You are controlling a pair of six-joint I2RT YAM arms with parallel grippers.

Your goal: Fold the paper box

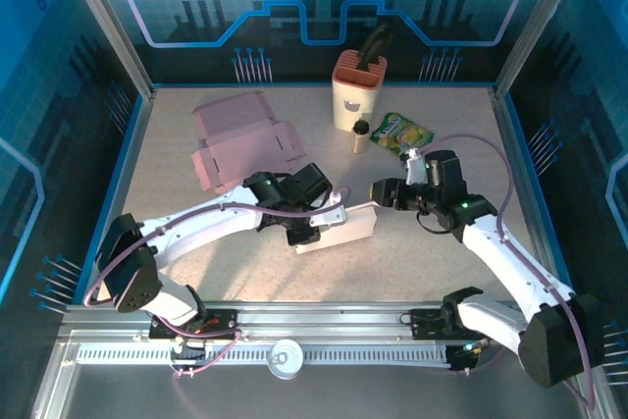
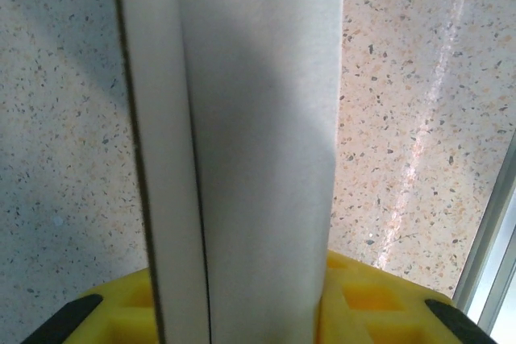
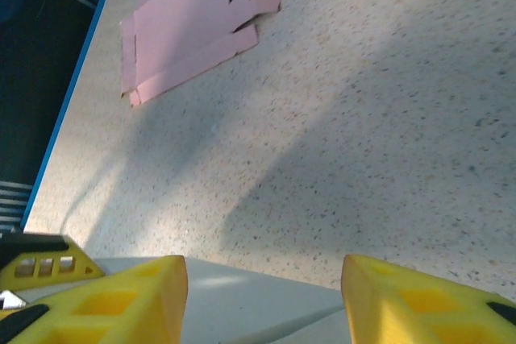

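**Figure. Paper box held at mid-fold, two arms.** The white paper box (image 1: 343, 226), partly folded, lies near the middle of the surface (image 1: 245, 267), between the two arms. The left pincer (image 2: 242, 316) is closed narrowly on it. In the left wrist view we see a doubled panel rising from between the yellow fingers. The right pincer (image 3: 260, 271) stands wide, its fingers apart over the box's right end with a white panel showing in the gap; we see no clamp there. A flat pink blank (image 1: 240, 139) lies well apart, at the far left.

**Risks, as we judge them.** The box is gripped at one place only. If the right pincer pushes a flap while the left grip is shallow, the card could pivot or slide out, and the fold could spring open. A push off the crease line could buckle the panel rather than fold it. The two pincers work close together, so a misjudged approach could bring them into contact.

**Hidden or unclear.** We cannot tell how deep the left fingers reach, nor which flaps are tucked. From above, the left arm covers the box's left end. We cannot make out whether the right fingers touch the card, and the right wrist view cuts off the box's lower edge.
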